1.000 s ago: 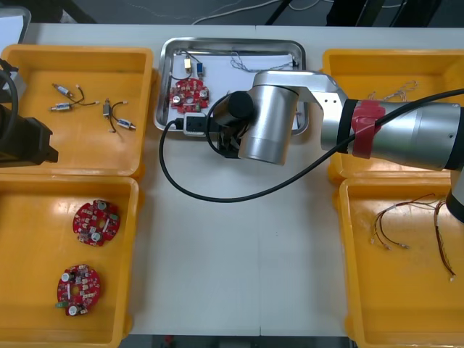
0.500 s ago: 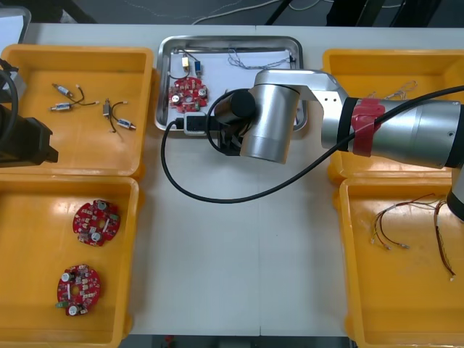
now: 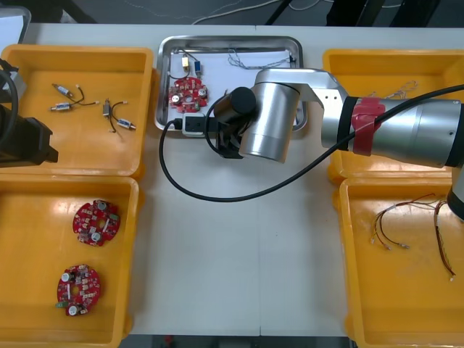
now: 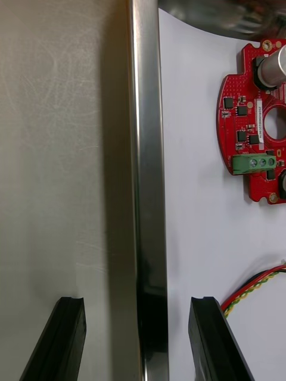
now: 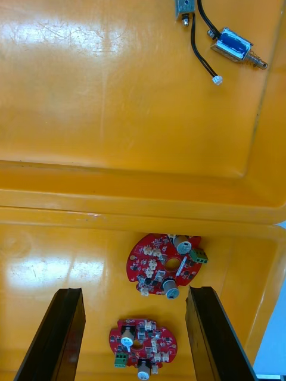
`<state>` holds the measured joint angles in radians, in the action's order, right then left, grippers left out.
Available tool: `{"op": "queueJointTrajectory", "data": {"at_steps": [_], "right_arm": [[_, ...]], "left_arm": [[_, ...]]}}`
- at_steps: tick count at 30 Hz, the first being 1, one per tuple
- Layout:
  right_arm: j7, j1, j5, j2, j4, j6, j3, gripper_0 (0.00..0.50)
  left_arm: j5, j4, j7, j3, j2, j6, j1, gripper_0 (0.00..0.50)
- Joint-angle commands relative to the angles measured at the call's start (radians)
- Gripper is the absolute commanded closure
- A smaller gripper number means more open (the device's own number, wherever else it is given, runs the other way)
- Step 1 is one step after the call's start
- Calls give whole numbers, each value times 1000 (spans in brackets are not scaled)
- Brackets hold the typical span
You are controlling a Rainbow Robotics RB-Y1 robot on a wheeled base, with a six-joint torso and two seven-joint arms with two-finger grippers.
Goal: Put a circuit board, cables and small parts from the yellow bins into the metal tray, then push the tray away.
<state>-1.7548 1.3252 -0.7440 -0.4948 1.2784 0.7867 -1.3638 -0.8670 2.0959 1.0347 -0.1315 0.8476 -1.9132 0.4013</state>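
The metal tray lies at the table's far middle, holding a round red circuit board, a thin cable and a small metal part. My right gripper is at the tray's near edge, under the silver wrist. In the right wrist view this gripper is open, with the tray's shiny rim between its fingers; the circuit board and a red and yellow cable lie on the white inside. My left gripper is open, parked over the left bins.
Left far bin holds small metal parts; left near bin holds two circuit boards. Right far bin has a thin cable; right near bin has red and yellow cables. Bare table lies between the bins.
The tray has slid a little away from me and to the left. The right wrist has shifted slightly near the tray's front edge. The left arm has stayed still.
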Motion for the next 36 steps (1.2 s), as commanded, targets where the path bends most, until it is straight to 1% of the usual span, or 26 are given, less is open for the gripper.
{"op": "queueJointTrajectory", "data": {"at_steps": [1, 4, 6, 10, 13, 18, 20, 25, 29, 31, 36], "right_arm": [[-40, 54, -14, -34, 53, 34, 38, 0], [-42, 52, -14, -42, 101, 101, 69, 0], [-43, 51, -14, -50, 140, 174, 106, 0], [-43, 45, -14, -57, 205, 276, 157, 0], [-34, 5, -14, -77, 286, 370, 236, 0], [-17, -70, -14, -120, 410, 491, 347, 0], [6, -96, -12, -139, 460, 537, 382, 0], [124, -165, -14, -192, 588, 655, 465, 0], [189, -219, -15, -225, 644, 704, 514, 0], [235, -254, -46, -248, 667, 729, 558, 0], [301, -296, -132, -288, 670, 779, 637, 0]], "left_arm": [[6, 27, 57, -30, 44, -7, -12, 0], [6, 27, 57, -30, 44, -7, -12, 0], [6, 27, 57, -30, 44, -7, -12, 0], [6, 27, 57, -30, 44, -7, -12, 0], [6, 27, 57, -30, 44, -7, -12, 0], [6, 27, 57, -30, 44, -7, -12, 0], [6, 27, 57, -30, 44, -7, -12, 0], [6, 27, 57, -30, 44, -7, -12, 0], [6, 27, 57, -30, 44, -7, -12, 0], [6, 27, 57, -30, 44, -7, -12, 0], [6, 27, 57, -30, 44, -7, -12, 0]]}}
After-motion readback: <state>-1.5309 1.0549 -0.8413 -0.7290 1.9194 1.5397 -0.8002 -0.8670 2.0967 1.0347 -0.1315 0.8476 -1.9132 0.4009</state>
